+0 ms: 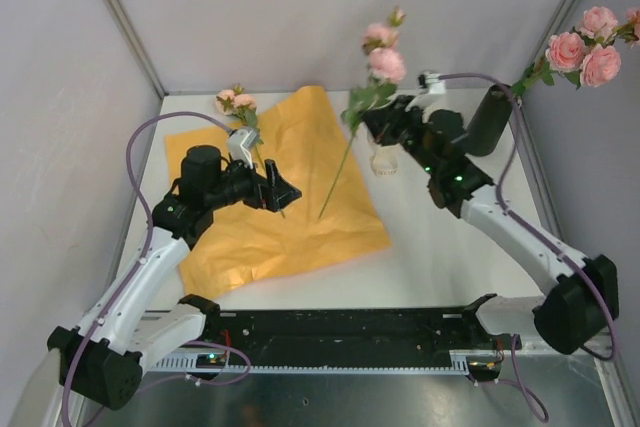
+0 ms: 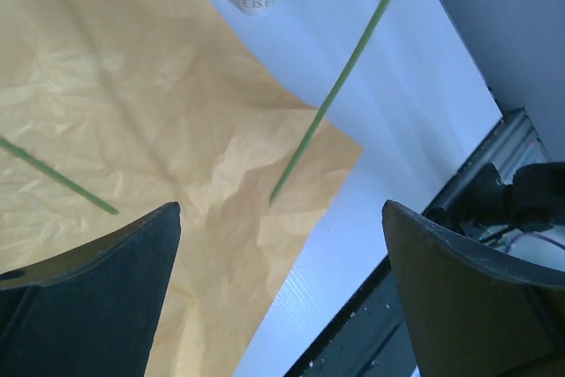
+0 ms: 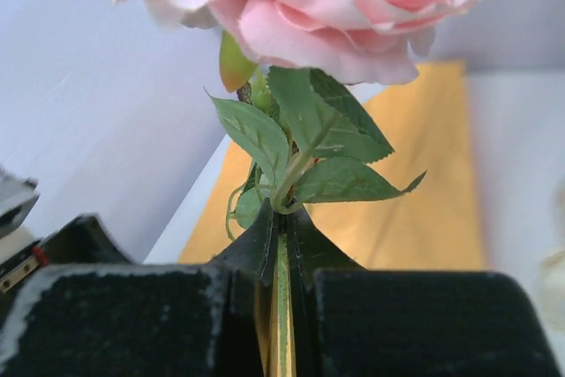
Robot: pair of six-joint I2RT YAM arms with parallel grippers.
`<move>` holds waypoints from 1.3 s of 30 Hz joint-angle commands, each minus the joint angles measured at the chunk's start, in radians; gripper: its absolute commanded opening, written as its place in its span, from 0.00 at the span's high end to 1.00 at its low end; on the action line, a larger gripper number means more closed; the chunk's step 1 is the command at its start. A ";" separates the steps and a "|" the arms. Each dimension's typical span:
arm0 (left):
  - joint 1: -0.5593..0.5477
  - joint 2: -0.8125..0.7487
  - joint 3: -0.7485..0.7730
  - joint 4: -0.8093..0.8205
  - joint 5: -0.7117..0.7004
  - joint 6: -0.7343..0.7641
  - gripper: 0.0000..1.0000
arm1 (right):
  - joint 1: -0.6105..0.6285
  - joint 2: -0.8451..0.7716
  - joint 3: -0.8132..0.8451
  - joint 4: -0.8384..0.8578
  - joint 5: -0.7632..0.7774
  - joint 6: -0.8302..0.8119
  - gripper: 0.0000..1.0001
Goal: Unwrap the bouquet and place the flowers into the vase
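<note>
The flower (image 1: pixel 385 59) is light, top-heavy and floppy, with pink blooms and leaves on a thin green stem. Its free end hangs down over the paper (image 1: pixel 300 237). The petals would bruise under any squeeze, and the stem is narrow and probably slick. The place to take it is the bare stem just under the leaves.

That is where the right gripper (image 1: pixel 370 119) has it, above the middle of the table (image 1: pixel 450 247) toward the back edge. In the right wrist view the jaws are clenched on the stem. The leaves splay out just above the pads (image 3: pixel 397 324) and the rose sits right over them. A hold this high leaves a long tail free to swing. I judge the tip will need steering into the vase (image 1: pixel 490 119) first.

The vase stands near the back right corner, just beside the right arm, with three pink roses (image 1: pixel 588 47) already in it.

The left gripper (image 1: pixel 282 187) hovers over the paper on the left half of the table. Its jaws are spread wide and grasp nothing; its own camera shows the held flower's stem hanging over the paper between the fingers.

A second flower (image 1: pixel 238 100) lies on the paper toward the back left corner, its stem running close by the left gripper. I cannot tell whether they touch. A pale loop by the paper's back right edge is probably the ribbon (image 1: pixel 385 162).
</note>
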State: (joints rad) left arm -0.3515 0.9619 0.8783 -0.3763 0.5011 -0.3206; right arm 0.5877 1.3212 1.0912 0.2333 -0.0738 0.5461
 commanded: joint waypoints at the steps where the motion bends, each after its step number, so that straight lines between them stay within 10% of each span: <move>1: -0.005 -0.037 -0.005 0.014 -0.081 0.018 0.00 | -0.110 -0.137 0.049 0.025 0.099 -0.269 1.00; 20: -0.004 -0.072 -0.003 0.008 -0.126 0.023 0.00 | -0.590 -0.091 0.223 0.357 0.123 -0.883 1.00; 39: -0.001 -0.097 -0.007 0.007 -0.143 0.026 0.00 | -0.722 0.146 0.306 0.327 0.110 -0.697 1.00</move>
State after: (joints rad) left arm -0.3515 0.8810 0.8783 -0.3836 0.3687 -0.3130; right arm -0.1295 1.4513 1.3693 0.5396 0.0441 -0.2192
